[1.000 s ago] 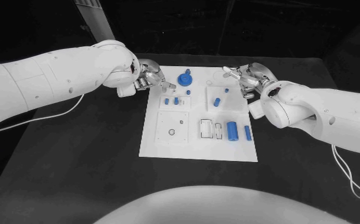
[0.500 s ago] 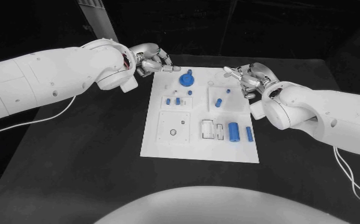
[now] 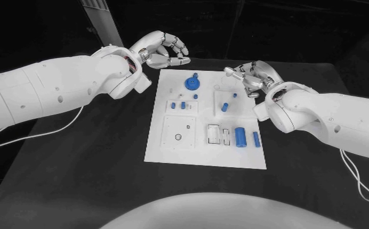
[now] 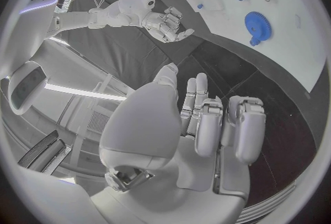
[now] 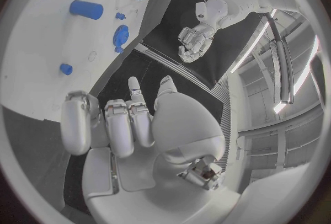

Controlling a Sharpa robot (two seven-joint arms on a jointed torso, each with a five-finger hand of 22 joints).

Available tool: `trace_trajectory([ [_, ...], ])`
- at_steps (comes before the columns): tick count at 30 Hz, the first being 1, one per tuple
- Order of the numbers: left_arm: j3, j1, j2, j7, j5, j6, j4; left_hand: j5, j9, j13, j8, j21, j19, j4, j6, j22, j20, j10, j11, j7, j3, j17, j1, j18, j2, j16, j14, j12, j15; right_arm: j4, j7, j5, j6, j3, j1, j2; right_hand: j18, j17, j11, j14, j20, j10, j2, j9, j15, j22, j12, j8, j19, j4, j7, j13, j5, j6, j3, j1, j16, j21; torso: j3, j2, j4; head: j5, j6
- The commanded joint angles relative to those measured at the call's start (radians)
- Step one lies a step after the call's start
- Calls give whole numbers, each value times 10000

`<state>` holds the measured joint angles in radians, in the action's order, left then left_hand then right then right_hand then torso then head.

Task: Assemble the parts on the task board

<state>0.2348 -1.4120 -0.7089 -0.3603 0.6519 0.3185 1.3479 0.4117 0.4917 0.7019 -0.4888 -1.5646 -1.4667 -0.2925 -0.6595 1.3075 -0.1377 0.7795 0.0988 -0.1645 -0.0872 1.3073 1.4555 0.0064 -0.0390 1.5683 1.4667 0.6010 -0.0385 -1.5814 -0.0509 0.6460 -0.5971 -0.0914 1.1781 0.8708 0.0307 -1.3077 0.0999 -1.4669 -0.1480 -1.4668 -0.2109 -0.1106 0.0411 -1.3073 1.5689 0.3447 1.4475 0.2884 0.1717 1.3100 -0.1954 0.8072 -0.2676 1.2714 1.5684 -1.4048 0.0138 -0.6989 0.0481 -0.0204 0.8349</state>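
Since a second ago, our left hand (image 3: 163, 49) has risen from the task board's (image 3: 177, 154) far left edge to hover beyond its far left corner, fingers curled loosely and holding nothing. Our right hand (image 3: 250, 77) remains at the board's far right corner, fingers bent and apart, also holding nothing. On the board we see a blue gear (image 3: 191, 83) near the far edge, small blue pegs (image 3: 224, 106) mid-board, and two blue cylinders (image 3: 240, 136) toward the near right.
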Motion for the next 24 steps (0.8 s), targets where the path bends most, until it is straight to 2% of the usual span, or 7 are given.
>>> trace_trajectory([
  [1, -2, 86, 81, -1717, -465, 482, -108, -404, -752, -1484, 653, -62, -1041, -10, -396, 2633, -143, 200, 26, -71, 358, 2635, 900, -64, -58, 25, 1041, -1124, -175, 33, -361, 453, -203, 7, 25, 5, 180, -2631, -40, -1039, 62, -1040, -34, 14, -84, -1582, 19, 23, 46, -16, -13, 2608, -35, 47, -54, 104, 24, -13, 0, -13, -11, -4, -43],
  [3, -2, 191, 161, -1999, -165, 577, -230, -806, -1259, -2353, 1169, -62, -1041, 26, -641, 2633, -178, 311, 153, -98, 534, 2635, 1427, -64, -242, 25, 1041, -1697, -134, 45, -425, 467, -252, 6, 27, 24, 177, -2631, -40, -1039, 62, -1040, -33, 15, -84, -1589, 19, 23, 53, -16, -14, 2608, -34, 48, -54, 107, 24, -24, 6, -14, -27, -4, -52],
  [6, -3, 330, 303, -2247, 570, 748, -453, -1189, -1865, -3454, 1774, -62, -1041, 16, -1190, 2633, -179, 799, 123, -71, 812, 2635, 1991, -64, -364, 25, 1041, -2251, -107, 51, -474, 478, -303, 3, 27, 62, 172, -2631, -40, -1039, 62, -1040, -33, 15, -84, -1600, 19, 23, 65, -16, -14, 2608, -34, 48, -54, 109, 24, -40, 8, -17, -19, 38, -61],
  [7, -3, 397, 385, -2319, 1087, 818, -587, -1499, -2167, -3997, 2102, -62, -1041, 3, -1490, 2633, -165, 991, 143, -62, 917, 2635, 2183, -64, -440, 25, 1041, -2515, -104, 53, -485, 481, -318, 2, 26, 83, 172, -2631, -40, -1039, 62, -1040, -33, 15, -84, -1600, 19, 23, 65, -16, -14, 2608, -34, 48, -54, 109, 24, -40, 5, -18, -18, 55, -71],
  [11, -3, 542, 628, -2323, 2720, 923, -946, -2253, -2684, -4927, 2650, -62, -1041, 41, -2025, 2633, -170, 1279, 141, -41, 1080, 2635, 2529, -64, -579, 25, 1041, -2915, -105, 58, -505, 486, -351, -2, 24, 137, 171, -2631, -41, -1039, 63, -1040, -32, 15, -85, -1601, 19, 23, 67, -15, -14, 2608, -32, 48, -55, 113, 24, -43, -3, -19, -38, 71, -87],
  [19, -4, 707, 1107, -1697, 5416, 804, -1449, -3345, -3116, -5658, 3099, -62, -1041, 34, -2453, 2633, -148, 1459, 117, 73, 1201, 2635, 2636, -64, -431, 25, 1041, -3208, -63, 55, -512, 488, -404, -7, 21, 230, 168, -2631, -41, -1039, 63, -1040, -30, 16, -85, -1608, 19, 22, 75, -14, -14, 2608, -30, 48, -57, 116, 24, -53, -11, -15, -21, 115, -79],
  [24, -4, 761, 1379, -1280, 6523, 636, -1659, -3510, -3242, -5930, 3175, -62, -1041, 26, -2812, 2633, -138, 1637, 107, 59, 1287, 2635, 2692, -64, -310, 25, 1041, -3282, -62, 42, -474, 488, -391, -8, 19, 257, 168, -2631, -41, -1039, 63, -1040, -30, 16, -85, -1608, 19, 22, 75, -14, -14, 2608, -30, 48, -57, 116, 24, -53, -10, -21, -23, 124, -59],
])
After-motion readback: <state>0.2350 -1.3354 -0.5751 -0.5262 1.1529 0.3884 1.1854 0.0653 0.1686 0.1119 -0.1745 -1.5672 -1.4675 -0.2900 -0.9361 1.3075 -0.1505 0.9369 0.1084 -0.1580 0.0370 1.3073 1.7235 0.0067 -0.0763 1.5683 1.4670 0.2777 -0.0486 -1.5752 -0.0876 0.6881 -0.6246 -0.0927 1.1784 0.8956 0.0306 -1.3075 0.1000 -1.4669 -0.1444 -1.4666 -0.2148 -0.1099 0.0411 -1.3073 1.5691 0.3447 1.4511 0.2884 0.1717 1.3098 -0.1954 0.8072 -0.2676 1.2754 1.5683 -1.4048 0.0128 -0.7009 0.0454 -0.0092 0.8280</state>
